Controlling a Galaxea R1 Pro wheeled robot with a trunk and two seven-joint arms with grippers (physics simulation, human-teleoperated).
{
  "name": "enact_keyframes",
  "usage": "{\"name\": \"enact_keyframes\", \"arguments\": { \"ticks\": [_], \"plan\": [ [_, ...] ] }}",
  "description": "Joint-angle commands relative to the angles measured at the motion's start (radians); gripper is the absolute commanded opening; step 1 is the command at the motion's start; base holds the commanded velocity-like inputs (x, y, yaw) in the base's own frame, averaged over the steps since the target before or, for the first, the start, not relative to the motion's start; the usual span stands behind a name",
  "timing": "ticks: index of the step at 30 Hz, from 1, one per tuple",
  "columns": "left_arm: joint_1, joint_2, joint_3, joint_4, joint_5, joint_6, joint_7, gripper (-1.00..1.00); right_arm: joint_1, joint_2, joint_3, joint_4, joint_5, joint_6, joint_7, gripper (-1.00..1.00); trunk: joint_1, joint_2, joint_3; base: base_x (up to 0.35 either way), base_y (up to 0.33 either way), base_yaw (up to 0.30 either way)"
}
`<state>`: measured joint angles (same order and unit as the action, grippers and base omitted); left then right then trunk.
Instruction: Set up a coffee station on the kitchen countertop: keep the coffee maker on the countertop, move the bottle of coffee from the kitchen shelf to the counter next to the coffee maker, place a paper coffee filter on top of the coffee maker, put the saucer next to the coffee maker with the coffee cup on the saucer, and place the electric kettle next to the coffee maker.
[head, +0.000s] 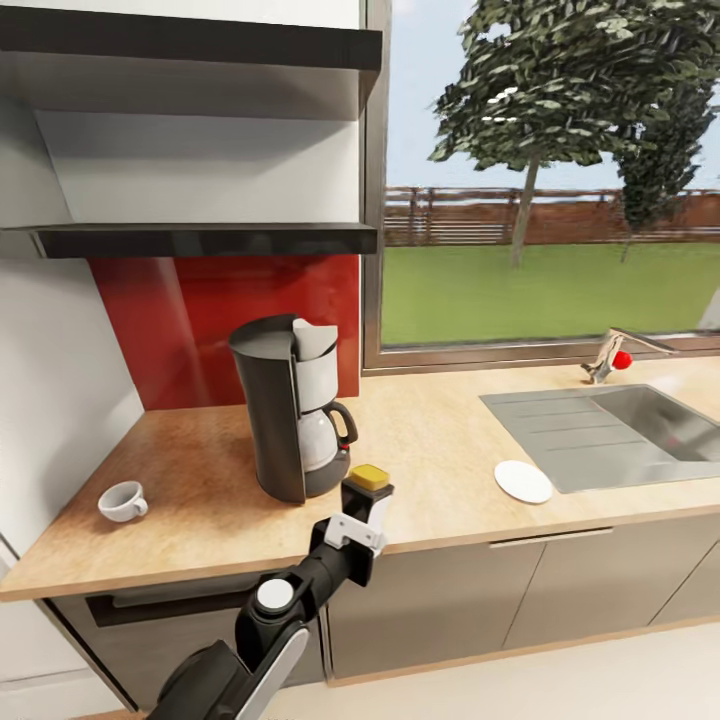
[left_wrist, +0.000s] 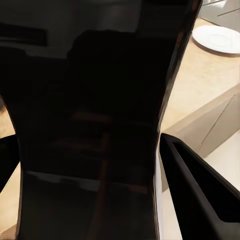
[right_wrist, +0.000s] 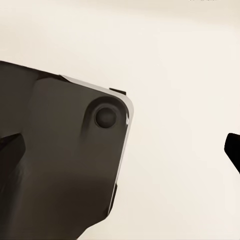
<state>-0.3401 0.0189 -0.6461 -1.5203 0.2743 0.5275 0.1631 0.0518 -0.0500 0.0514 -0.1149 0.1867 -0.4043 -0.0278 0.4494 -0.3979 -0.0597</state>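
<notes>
Steel sink (head: 610, 430) set into the kitchen countertop (head: 440, 430) at the robot's right, faucet (head: 612, 355) with a red knob behind it, under a window on lawn and trees. Red backsplash (head: 200, 320) behind the counter's left part; two black boards on the wall above, the lower being the kitchen shelf (head: 200, 240).

Coffee maker (head: 290, 410): tall, black, glass carafe in front, upright on the countertop below the shelf. Paper coffee filter (head: 313, 340), white, sits in its top, one edge sticking up. Coffee cup (head: 123, 501) on the counter well to the left of the machine, standing upright. Saucer (head: 523, 481) flat near the counter's front edge, beside the sink, well apart from the cup.

Left gripper (head: 368, 505) at the counter's front edge, just right of the coffee maker, clamped around the bottle of coffee (head: 369, 478); golden-tan cap up, bottle upright. Left wrist view: dark jar body (left_wrist: 95, 125) fills the gap between the black fingers (left_wrist: 200, 185), saucer (left_wrist: 218, 39) beyond.

Right wrist view: a dark robot part (right_wrist: 60, 160) against pale floor, a black fingertip (right_wrist: 233, 150) at the picture's edge; cannot tell whether that gripper is open or closed.
</notes>
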Motion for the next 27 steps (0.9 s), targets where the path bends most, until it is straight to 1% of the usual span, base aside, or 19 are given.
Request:
{"name": "enact_keyframes", "arguments": {
  "ticks": [1,6,15,19,21,27],
  "plan": [
    [-0.001,0.003,-0.002,-0.001,0.009,0.003,0.009,-1.00,0.000,0.000,0.004,-0.002,0.002,-0.001,-0.003,1.00,0.001,-0.002,-0.003,0.000,0.000,0.116],
    [-0.001,0.009,-0.001,-0.001,0.009,0.003,0.009,-1.00,0.000,0.000,0.004,-0.002,0.002,-0.001,-0.003,1.00,0.001,-0.002,-0.006,0.000,0.000,0.206],
    [-0.001,0.011,0.001,-0.002,0.009,0.003,0.009,-1.00,0.000,0.001,0.004,-0.002,0.002,-0.001,-0.004,1.00,0.001,-0.002,-0.012,0.000,0.000,0.246],
    [0.000,0.013,0.015,-0.002,0.009,0.004,0.009,-1.00,0.000,0.001,0.004,-0.002,0.002,-0.001,-0.003,1.00,0.001,-0.002,-0.015,0.000,0.000,0.248],
    [0.000,0.015,0.033,-0.001,0.009,0.003,0.009,-1.00,0.000,0.002,0.005,-0.002,0.002,-0.001,-0.003,1.00,0.001,-0.002,-0.016,0.000,0.000,0.248],
    [0.000,0.016,0.072,-0.001,0.009,0.001,0.010,-1.00,0.000,0.004,0.005,-0.002,0.002,-0.001,-0.003,1.00,0.001,-0.002,-0.021,0.000,0.000,0.248]
  ]
}}
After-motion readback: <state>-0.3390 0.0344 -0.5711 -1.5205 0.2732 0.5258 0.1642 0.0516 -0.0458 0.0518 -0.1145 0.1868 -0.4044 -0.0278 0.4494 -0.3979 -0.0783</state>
